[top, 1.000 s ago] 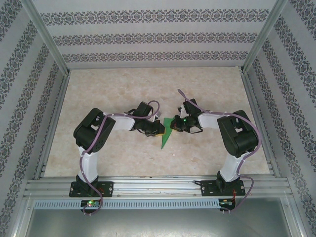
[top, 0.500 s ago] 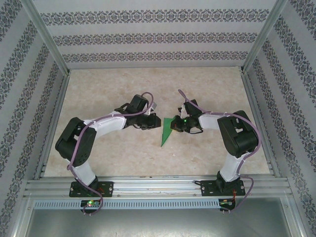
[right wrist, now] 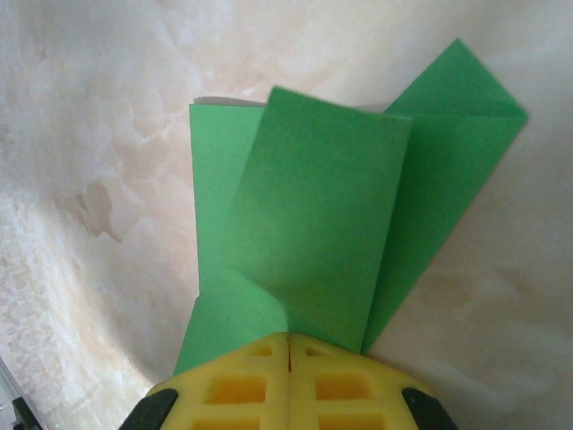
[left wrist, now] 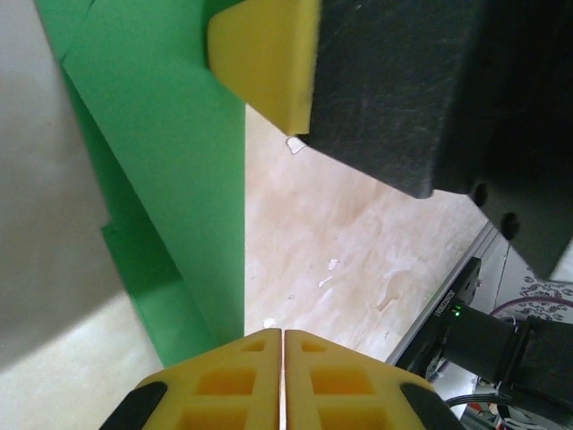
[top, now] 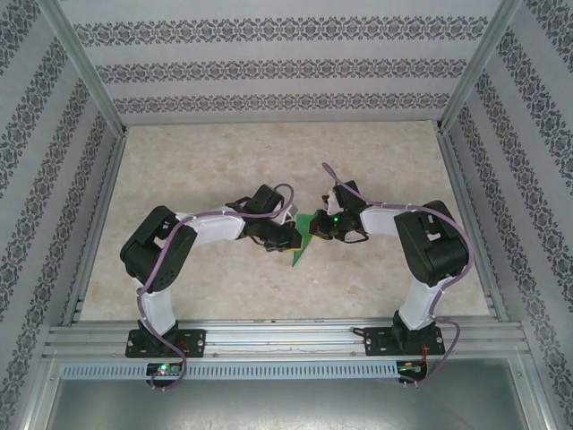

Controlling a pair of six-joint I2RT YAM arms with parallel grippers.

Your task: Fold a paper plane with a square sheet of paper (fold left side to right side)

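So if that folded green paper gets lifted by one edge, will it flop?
Probably floppy: the green paper is thin, and one flap looks slightly raised. Likely very light, so a push should slide it across the smooth table.

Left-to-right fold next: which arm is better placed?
Probably left. The left tool hovers slightly open at the left edge of the green paper; the right tool is shut on its far end.

Paper plane (top: 302, 251) on table (top: 224, 161), left jaws at its left edge, right jaws at right.
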